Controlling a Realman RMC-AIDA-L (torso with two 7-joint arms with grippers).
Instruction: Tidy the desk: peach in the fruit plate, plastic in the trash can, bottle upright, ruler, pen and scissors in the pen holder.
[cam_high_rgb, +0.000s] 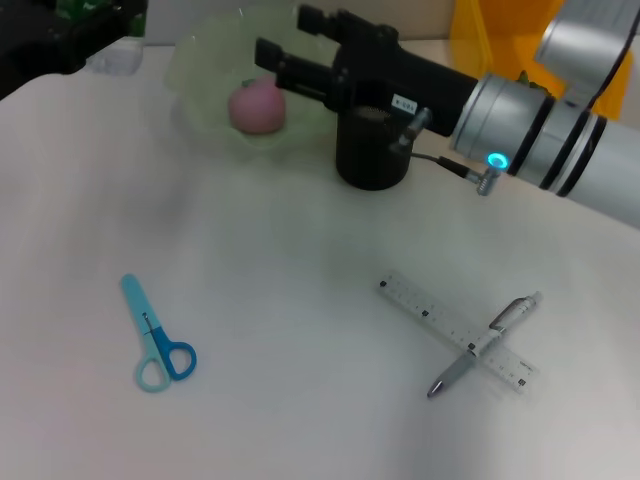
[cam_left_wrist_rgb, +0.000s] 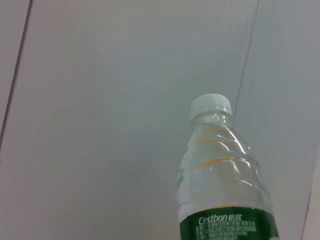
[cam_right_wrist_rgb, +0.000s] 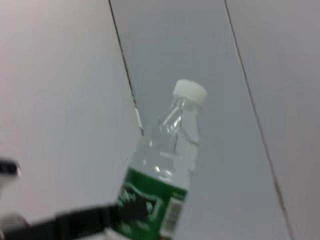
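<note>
A pink peach (cam_high_rgb: 258, 107) lies in the pale green fruit plate (cam_high_rgb: 200, 75) at the back. My right gripper (cam_high_rgb: 285, 40) hovers just above and behind the peach, open and empty. The black pen holder (cam_high_rgb: 372, 152) stands right of the plate, under my right wrist. Blue scissors (cam_high_rgb: 156, 337) lie at the front left. A clear ruler (cam_high_rgb: 455, 332) lies at the front right with a silver pen (cam_high_rgb: 484, 345) across it. A clear bottle with white cap and green label stands upright in the left wrist view (cam_left_wrist_rgb: 222, 175) and the right wrist view (cam_right_wrist_rgb: 167, 170). My left gripper is at the back left edge of view, at the bottle.
The clear bottle stands at the back left table edge. A yellow object (cam_high_rgb: 490, 40) stands behind my right arm. A dark blurred shape (cam_right_wrist_rgb: 75, 220) crosses in front of the bottle's base in the right wrist view.
</note>
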